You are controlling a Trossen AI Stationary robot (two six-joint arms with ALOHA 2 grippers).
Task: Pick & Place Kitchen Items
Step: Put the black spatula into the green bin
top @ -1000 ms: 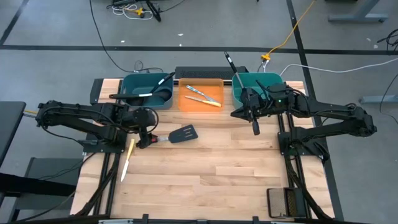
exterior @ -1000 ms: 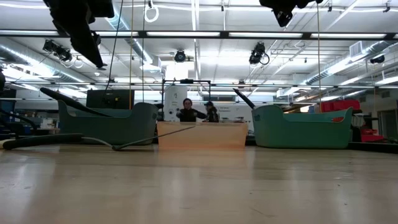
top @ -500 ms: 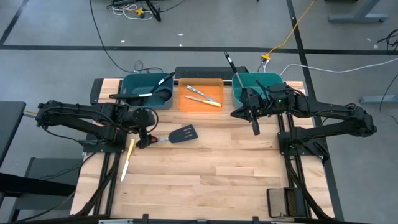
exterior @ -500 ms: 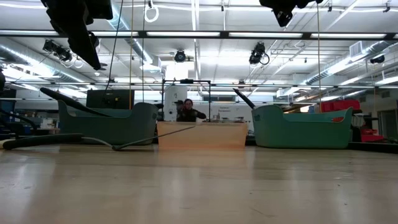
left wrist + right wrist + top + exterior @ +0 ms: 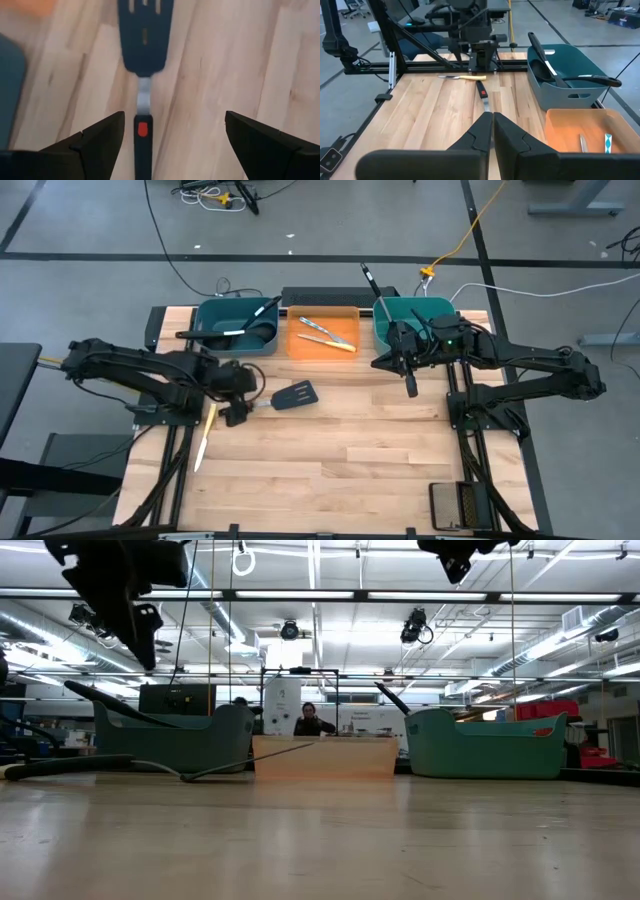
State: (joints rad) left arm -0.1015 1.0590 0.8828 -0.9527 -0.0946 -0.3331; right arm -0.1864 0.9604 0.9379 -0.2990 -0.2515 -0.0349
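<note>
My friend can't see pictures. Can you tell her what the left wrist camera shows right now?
A black slotted spatula lies flat on the light wooden table, its handle, marked with a small red dot, pointing back toward the camera. The left hand is open, with one dark finger on each side of that handle, not touching it.

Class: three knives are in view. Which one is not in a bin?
The yellow-handled knife lying on the bare wooden table, beside the left gripper. The other two knives lie inside the orange bin.
</note>
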